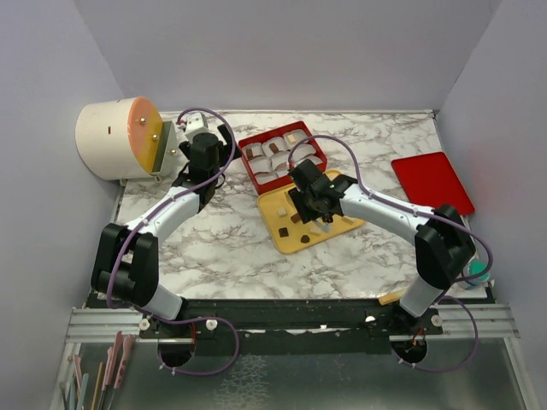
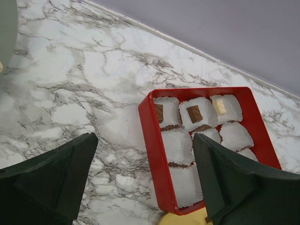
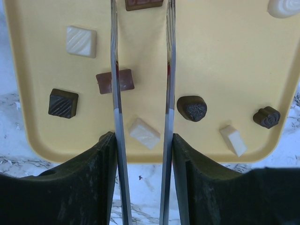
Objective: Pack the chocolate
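Several chocolates lie on the yellow tray (image 3: 220, 56): cream-white ones (image 3: 81, 41) (image 3: 233, 139), dark ones (image 3: 63, 102) (image 3: 192, 108) and a brown one (image 3: 123, 80). My right gripper (image 3: 143, 140) is shut on metal tweezers (image 3: 115, 93), whose two blades stand apart over the tray. A cream-white piece (image 3: 144, 133) lies between the blades, untouched. The red box (image 2: 152, 145) holds white paper cups; three hold chocolates, two brown (image 2: 194, 114) and one cream-white (image 2: 219, 107). My left gripper (image 2: 144, 140) is open and empty above the marble, left of the box. In the top view the right gripper (image 1: 318, 213) hovers over the tray (image 1: 282, 235).
A red lid (image 1: 432, 181) lies at the right on the marble table. A white cylinder with an orange face (image 1: 107, 141) stands at the back left beside the left gripper (image 1: 201, 141). Greyish lavender walls enclose the table.
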You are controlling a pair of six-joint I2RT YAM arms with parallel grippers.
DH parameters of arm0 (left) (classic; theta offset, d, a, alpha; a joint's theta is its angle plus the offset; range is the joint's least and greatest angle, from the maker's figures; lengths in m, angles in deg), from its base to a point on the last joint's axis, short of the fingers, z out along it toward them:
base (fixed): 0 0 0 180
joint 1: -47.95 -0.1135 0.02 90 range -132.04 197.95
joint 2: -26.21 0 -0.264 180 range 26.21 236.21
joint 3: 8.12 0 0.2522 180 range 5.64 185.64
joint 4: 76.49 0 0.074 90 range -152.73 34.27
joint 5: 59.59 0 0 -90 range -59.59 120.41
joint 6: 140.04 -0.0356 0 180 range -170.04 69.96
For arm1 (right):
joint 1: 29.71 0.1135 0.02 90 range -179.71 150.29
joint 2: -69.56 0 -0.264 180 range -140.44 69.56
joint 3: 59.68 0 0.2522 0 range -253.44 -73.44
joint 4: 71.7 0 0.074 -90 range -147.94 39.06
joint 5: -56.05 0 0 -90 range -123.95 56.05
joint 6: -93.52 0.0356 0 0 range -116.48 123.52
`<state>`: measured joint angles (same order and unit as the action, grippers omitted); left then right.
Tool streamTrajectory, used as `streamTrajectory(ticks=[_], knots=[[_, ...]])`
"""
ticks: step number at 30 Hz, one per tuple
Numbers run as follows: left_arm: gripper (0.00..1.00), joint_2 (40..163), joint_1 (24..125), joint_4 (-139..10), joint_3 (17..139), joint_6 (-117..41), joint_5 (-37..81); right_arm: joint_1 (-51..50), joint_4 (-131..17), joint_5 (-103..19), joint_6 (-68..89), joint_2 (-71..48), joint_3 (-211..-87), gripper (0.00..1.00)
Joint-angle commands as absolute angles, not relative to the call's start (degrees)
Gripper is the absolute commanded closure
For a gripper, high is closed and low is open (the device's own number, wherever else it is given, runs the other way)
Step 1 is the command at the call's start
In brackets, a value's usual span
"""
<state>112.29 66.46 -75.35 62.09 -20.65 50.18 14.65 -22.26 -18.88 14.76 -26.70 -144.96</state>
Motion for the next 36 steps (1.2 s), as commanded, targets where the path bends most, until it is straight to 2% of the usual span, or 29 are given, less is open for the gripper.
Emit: streamTrajectory(ticks=[1, 14, 18, 23, 27, 36], knots=[[0.07, 112.8, 66.6, -75.8, 62.3, -21.2, 49.9, 13.8, -23.7, -19.5, 13.6, -28.0, -147.1, 0.49], [0.07, 113.4, 66.6, -75.9, 62.5, -21.5, 50.1, 12.2, -24.7, -20.9, 12.4, -29.9, -148.1, 0.53], [0.07, 113.6, 66.5, -75.9, 62.5, -21.5, 50.3, 12.0, -24.8, -21.7, 12.4, -30.0, -148.3, 0.61], [0.07, 113.8, 66.5, -75.9, 62.6, -21.5, 50.2, 12.0, -24.9, -21.8, 12.4, -29.1, -148.3, 0.79], [0.07, 114.0, 66.5, -75.9, 62.6, -21.4, 50.2, 12.0, -24.3, -21.5, 12.7, -27.6, -149.0, 0.87], [0.07, 114.1, 66.5, -75.9, 62.5, -21.3, 50.1, 12.0, -22.5, -21.1, 12.7, -24.7, -151.9, 0.9]])
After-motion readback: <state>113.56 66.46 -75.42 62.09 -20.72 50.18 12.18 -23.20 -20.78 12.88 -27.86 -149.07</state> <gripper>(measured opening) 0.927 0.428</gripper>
